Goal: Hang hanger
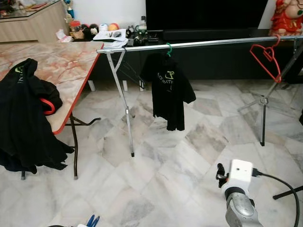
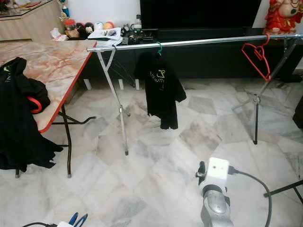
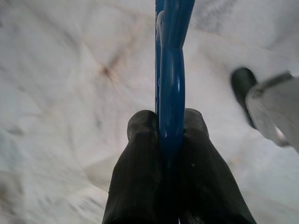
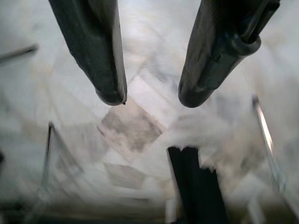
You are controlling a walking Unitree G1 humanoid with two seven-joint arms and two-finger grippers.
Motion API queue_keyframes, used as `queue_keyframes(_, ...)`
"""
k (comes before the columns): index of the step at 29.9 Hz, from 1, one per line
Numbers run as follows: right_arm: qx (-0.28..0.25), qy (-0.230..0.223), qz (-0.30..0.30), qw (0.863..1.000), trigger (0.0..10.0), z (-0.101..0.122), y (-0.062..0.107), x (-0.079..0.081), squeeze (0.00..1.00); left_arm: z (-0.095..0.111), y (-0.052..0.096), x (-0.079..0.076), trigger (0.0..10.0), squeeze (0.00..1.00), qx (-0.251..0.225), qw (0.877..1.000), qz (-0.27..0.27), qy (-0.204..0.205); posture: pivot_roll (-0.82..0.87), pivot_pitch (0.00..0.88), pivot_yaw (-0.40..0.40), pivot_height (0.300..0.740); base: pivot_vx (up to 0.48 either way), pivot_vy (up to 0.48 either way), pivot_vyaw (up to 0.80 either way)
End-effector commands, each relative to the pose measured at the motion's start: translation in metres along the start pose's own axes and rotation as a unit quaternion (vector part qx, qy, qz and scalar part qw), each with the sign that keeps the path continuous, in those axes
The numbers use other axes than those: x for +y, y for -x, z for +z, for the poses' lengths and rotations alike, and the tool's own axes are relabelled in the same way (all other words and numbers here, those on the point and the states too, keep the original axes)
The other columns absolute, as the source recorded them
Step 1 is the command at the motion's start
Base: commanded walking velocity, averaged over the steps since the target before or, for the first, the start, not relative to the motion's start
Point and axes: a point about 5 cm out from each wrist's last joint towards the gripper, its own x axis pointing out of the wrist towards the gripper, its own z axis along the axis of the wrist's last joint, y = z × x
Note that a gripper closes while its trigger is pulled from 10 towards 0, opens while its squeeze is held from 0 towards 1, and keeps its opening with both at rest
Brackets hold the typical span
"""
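- Left end effector point(image 3: 170, 140) – both fingers point(image 3: 138, 158) pressed together on a blue plastic hanger point(image 3: 172, 70), the bar pinched edge-on between the pads. From the head cam just the blue tip point(image 1: 93, 220) pokes in at the bottom edge, low over the marble floor point(image 1: 156, 189), well short of the rail.
- Right end effector point(image 4: 152, 100) – fingers apart, nothing between them, pointing mostly forward, tilted a little down; the arm w/ its white wrist box point(image 1: 239, 174) sits low on the right.
- Target: silver clothes rail point(image 1: 213, 43) running across the room on folding legs. Already on it – a black T-shirt point(image 1: 168, 90) on a green hanger point(image 1: 168, 48) near the left end, and a bare red hanger point(image 1: 266, 59) toward the right end. The open stretch between those two looks like the likely spot.
- Handling, judged: hanger is light, stiff, smooth plastic – likely to swivel or slip in a two-finger pinch if it knocks the rail. Grip on a straight bar seems sound, provided the hook stays free and points up; which part is held can't be told.
- Nearby: marble-pattern folding surface point(image 1: 61, 66) w/ a red edge, black clothing point(image 1: 23, 118) draped over its front-left corner, a red hanger point(image 1: 47, 106) showing in the pile.
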Motion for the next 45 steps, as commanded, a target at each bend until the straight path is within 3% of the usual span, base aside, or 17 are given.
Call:
queue_keyframes(1,0.006,0.032,0.028,0.999,10.0,-0.008,0.001,0.006,0.00,-0.004,0.001,0.004,10.0,0.00,-0.002,1.000,0.012,-0.016,-0.08,0.071,0.065,0.740,0.000,0.000,0.00)
queue_keyframes(8,0.003,0.103,0.111,0.989,10.0,-0.014,-0.002,0.009,0.00,0.079,-0.004,0.042,10.0,0.00,-0.126,0.990,0.017,-0.069,-0.08,0.069,0.067,0.740,0.000,0.000,0.00)
queue_keyframes(16,-0.047,0.191,0.236,0.952,10.0,0.001,-0.001,0.020,0.00,0.128,0.004,0.043,10.0,0.00,-0.216,0.965,-0.052,-0.142,-0.09,0.069,0.069,0.740,0.000,0.000,0.00)
queue_keyframes(19,-0.076,0.238,0.389,0.887,10.0,0.009,0.009,0.032,0.00,0.149,0.013,0.033,10.0,0.00,-0.239,0.928,-0.164,-0.233,-0.08,0.067,0.065,0.740,0.000,0.000,0.00)
queue_keyframes(20,-0.076,0.238,0.389,0.887,10.0,0.009,0.009,0.032,0.00,0.149,0.013,0.033,10.0,0.00,-0.239,0.928,-0.164,-0.233,-0.08,0.067,0.065,0.740,0.000,0.000,0.00)
queue_keyframes(21,-0.065,0.238,0.462,0.852,10.0,0.010,0.018,0.036,0.00,0.154,0.018,0.030,10.0,0.00,-0.237,0.908,-0.213,-0.273,-0.09,0.066,0.065,0.740,0.000,0.000,0.00)
queue_keyframes(22,-0.065,0.238,0.462,0.852,10.0,0.010,0.018,0.036,0.00,0.154,0.018,0.030,10.0,0.00,-0.237,0.908,-0.213,-0.273,-0.09,0.066,0.065,0.740,0.000,0.000,0.00)
queue_keyframes(23,-0.055,0.238,0.521,0.818,10.0,0.011,0.027,0.038,0.00,0.158,0.023,0.027,10.0,0.00,-0.237,0.888,-0.248,-0.306,-0.09,0.066,0.062,0.740,0.000,0.000,0.00)
queue_keyframes(24,-0.055,0.238,0.521,0.818,10.0,0.011,0.027,0.038,0.00,0.158,0.023,0.027,10.0,0.00,-0.237,0.888,-0.248,-0.306,-0.09,0.066,0.062,0.740,0.000,0.000,0.00)
queue_keyframes(26,-0.033,0.233,0.611,0.756,10.0,0.013,0.041,0.040,0.00,0.171,0.033,0.024,10.0,0.00,-0.246,0.860,-0.291,-0.340,-0.08,0.066,0.053,0.740,0.000,0.000,0.00)
queue_keyframes(29,-0.017,0.222,0.647,0.729,10.0,0.014,0.042,0.041,0.01,0.188,0.046,0.016,10.0,0.00,-0.270,0.834,-0.325,-0.355,-0.08,0.064,0.042,0.740,0.000,0.000,0.00)
queue_keyframes(30,-0.015,0.222,0.644,0.732,10.0,0.012,0.037,0.044,0.65,0.192,0.050,0.013,10.0,0.00,-0.269,0.822,-0.335,-0.374,-0.08,0.062,0.040,0.740,0.000,0.000,0.00)
queue_keyframes(31,-0.012,0.225,0.643,0.732,10.0,0.010,0.036,0.046,1.00,0.194,0.052,0.013,10.0,0.00,-0.267,0.815,-0.339,-0.387,-0.07,0.063,0.038,0.740,0.000,0.000,0.00)
queue_keyframes(37,-0.006,0.241,0.668,0.704,10.0,-0.001,0.038,0.050,1.00,0.206,0.070,0.007,10.0,0.00,-0.271,0.779,-0.383,-0.417,-0.06,0.068,0.025,0.740,0.000,0.000,0.00)
queue_keyframes(38,-0.008,0.241,0.666,0.706,10.0,-0.002,0.037,0.050,0.80,0.208,0.073,0.005,10.0,0.00,-0.272,0.770,-0.390,-0.425,-0.06,0.067,0.023,0.740,0.000,0.000,0.00)
queue_keyframes(39,-0.009,0.241,0.671,0.702,10.0,0.000,0.037,0.051,0.00,0.210,0.081,0.000,10.0,0.00,-0.272,0.754,-0.411,-0.434,-0.06,0.067,0.021,0.740,0.000,0.000,0.00)
queue_keyframes(45,-0.027,0.257,0.647,0.717,10.0,0.004,0.027,0.053,0.00,0.211,0.090,-0.011,10.0,0.00,-0.264,0.738,-0.431,-0.448,-0.07,0.068,0.017,0.740,0.000,0.000,0.00)
